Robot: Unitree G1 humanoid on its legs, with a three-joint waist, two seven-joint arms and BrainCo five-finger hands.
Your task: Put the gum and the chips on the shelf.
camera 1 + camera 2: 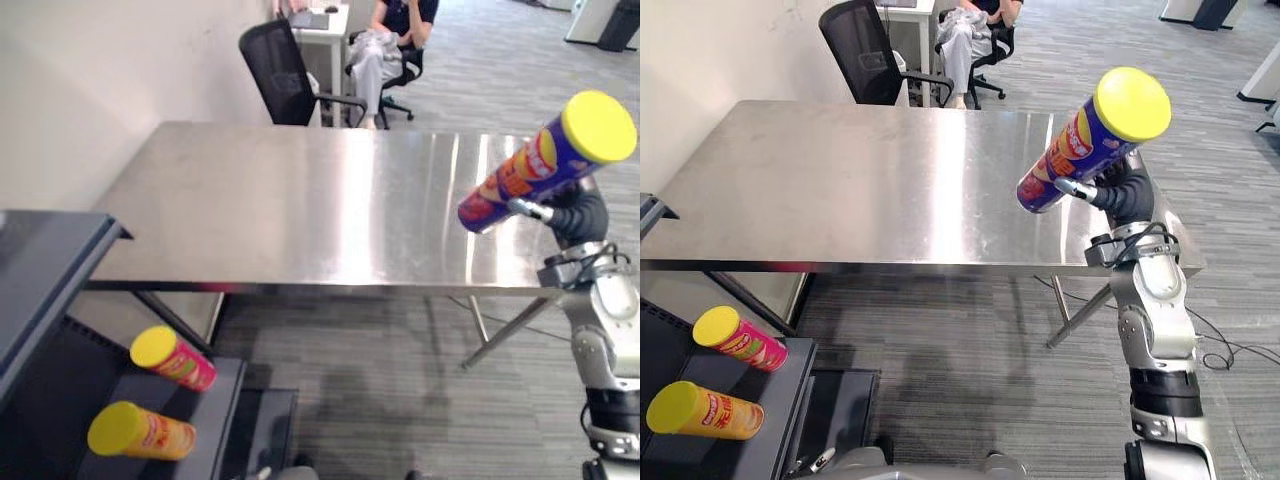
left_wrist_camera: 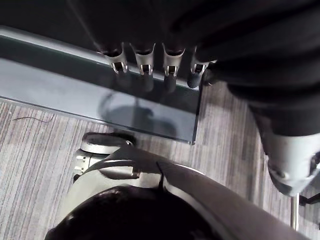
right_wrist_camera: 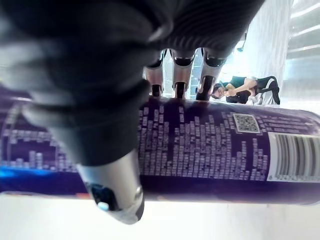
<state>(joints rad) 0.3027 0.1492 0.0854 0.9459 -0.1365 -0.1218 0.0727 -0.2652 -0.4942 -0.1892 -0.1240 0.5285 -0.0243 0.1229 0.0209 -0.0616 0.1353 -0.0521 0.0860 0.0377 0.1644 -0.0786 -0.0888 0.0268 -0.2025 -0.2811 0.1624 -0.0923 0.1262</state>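
Note:
A purple chips can (image 1: 545, 160) with a yellow lid is held tilted in the air over the right end of the steel table (image 1: 300, 200). My right hand (image 1: 1125, 195) is shut on the can, and in the right wrist view its fingers (image 3: 182, 75) and thumb wrap the purple can (image 3: 210, 150). On the dark shelf (image 1: 225, 400) at the lower left stand a pink can (image 1: 175, 358) and an orange can (image 1: 140, 430), both with yellow lids. My left hand (image 2: 145, 60) hangs low with relaxed fingers over the shelf's base, holding nothing.
The shelf's upper board (image 1: 50, 250) juts out at the left, beside the table's corner. A black office chair (image 1: 280, 75) stands behind the table, and a person (image 1: 385, 45) sits further back. Grey carpet lies between the table and the shelf.

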